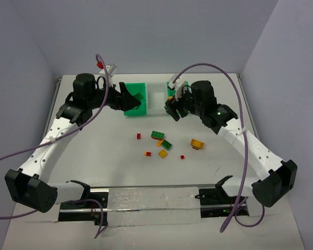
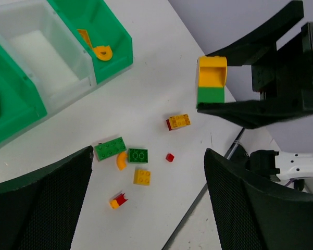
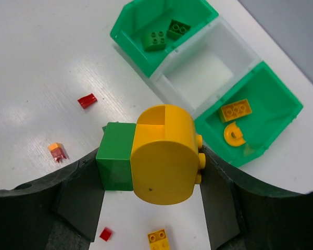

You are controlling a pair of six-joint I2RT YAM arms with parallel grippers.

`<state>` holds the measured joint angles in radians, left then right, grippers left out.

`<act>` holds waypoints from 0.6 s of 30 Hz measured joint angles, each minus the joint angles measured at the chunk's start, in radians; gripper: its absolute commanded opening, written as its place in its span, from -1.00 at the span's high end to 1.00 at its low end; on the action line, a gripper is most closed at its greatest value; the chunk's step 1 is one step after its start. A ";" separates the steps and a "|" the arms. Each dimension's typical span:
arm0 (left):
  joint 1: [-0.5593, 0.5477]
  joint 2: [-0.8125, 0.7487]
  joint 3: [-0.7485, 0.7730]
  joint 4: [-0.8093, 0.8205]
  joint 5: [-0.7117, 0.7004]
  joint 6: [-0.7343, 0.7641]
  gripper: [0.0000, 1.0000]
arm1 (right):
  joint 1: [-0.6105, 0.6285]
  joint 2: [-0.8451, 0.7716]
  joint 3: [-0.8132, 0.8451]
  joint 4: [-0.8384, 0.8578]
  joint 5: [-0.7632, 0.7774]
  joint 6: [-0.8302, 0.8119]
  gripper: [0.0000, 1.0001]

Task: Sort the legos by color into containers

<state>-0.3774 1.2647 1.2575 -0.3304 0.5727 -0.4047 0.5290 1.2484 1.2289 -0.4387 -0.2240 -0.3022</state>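
- The right gripper [image 3: 148, 179] is clamped on a yellow-and-green block [image 3: 161, 156], a rounded yellow piece joined to a green one. The dark fingers cover the block's sides.
- The left gripper [image 2: 148, 156] has its jaws spread wide with nothing between them. Both fingers are cut off by the lower edge of its own view.
- From above, the right gripper sits at the right end of the row of bins and hides most of the right green bin [image 3: 268, 96]. The left gripper overlaps the left green bin [image 1: 140, 110].
- The left green bin holds a pair of green bricks [image 3: 157, 37]. The white bin [image 3: 208, 73] stands between the two green ones.
- The right green bin holds an orange brick [image 3: 235, 110] and a yellow ring piece [image 3: 234, 135].
- Loose on the table [image 1: 94, 156], nearer the arms than the bins:
  - a long green brick [image 2: 110, 148]
  - a square green brick [image 2: 138, 154]
  - a curved orange piece [image 2: 121, 160] tucked between those two
  - a yellow brick [image 2: 142, 176]
  - a loose orange brick [image 2: 178, 121]
- Small red bits [image 2: 170, 157] lie scattered among them, too tiny to make out their shape.
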 measured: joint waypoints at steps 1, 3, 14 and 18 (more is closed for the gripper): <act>-0.001 0.003 0.000 0.002 0.004 -0.009 -0.82 | 0.023 -0.006 -0.007 0.013 0.009 -0.020 1.00; -0.007 0.013 0.000 0.007 0.007 -0.021 -0.78 | 0.065 -0.023 -0.027 0.028 0.026 -0.054 1.00; -0.108 0.062 0.000 0.005 0.056 -0.037 -0.82 | 0.265 -0.131 -0.134 0.064 0.067 -0.285 1.00; -0.151 0.062 0.000 0.004 0.075 -0.042 -0.82 | 0.310 -0.131 -0.139 0.066 0.104 -0.329 1.00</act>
<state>-0.5287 1.3266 1.2572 -0.3260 0.6475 -0.4468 0.8394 1.1169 1.0901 -0.3731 -0.1197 -0.6316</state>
